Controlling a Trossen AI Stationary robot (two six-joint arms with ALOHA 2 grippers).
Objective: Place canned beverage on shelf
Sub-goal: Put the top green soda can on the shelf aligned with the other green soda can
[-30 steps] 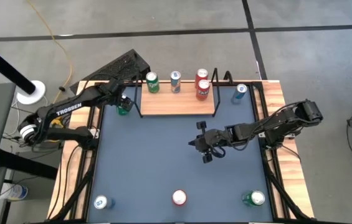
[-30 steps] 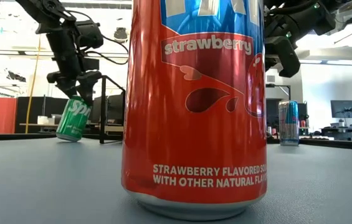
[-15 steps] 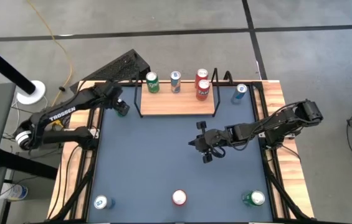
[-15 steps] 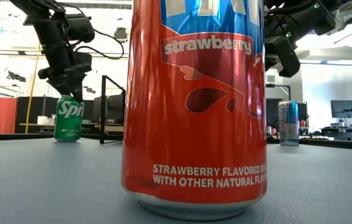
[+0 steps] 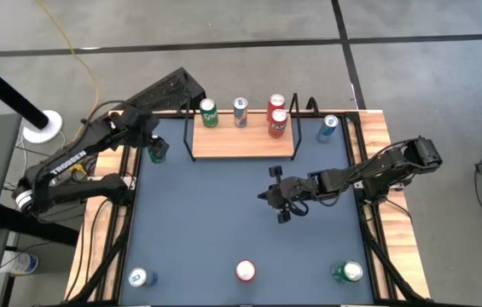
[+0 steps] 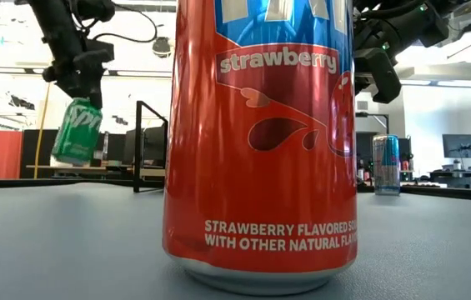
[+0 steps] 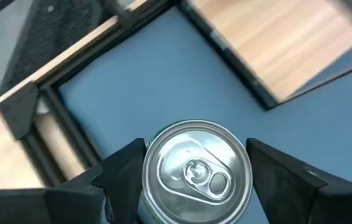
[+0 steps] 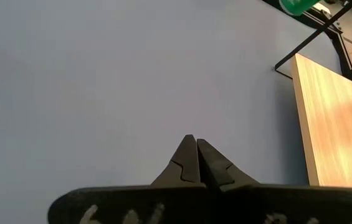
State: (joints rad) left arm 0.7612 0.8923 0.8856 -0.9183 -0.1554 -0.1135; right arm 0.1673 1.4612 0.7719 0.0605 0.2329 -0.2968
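Observation:
A green soda can (image 6: 77,132) hangs in the air to the left of the shelf, with my left gripper (image 5: 153,145) shut on it. The shelf (image 5: 242,141), a light-wood board with black wire end frames, lies at the table's far edge. A green can (image 5: 209,112), a blue can (image 5: 241,111) and two red cans (image 5: 278,122) stand on it. My right gripper (image 5: 279,203) hovers shut over the table's middle, holding nothing. My left gripper pinches the green can's upper side wall (image 7: 147,180), just under the top rim, between its two fingers (image 7: 121,177), one on each side. The fingers come from above, slanting down. The can hangs below them, tilted, clear of the table.
A blue can (image 5: 329,126) stands on the table right of the shelf. Near the front edge stand a blue can (image 5: 141,277), a red strawberry can (image 5: 246,271) that fills the low view, and a green can (image 5: 349,271). Black frame rails run along the table's sides.
My left gripper has risen and drawn toward the table's left edge, away from the shelf, taking the green can with it. The can leaned on the table, then stood upright on it; now it hangs tilted, lifted clear.

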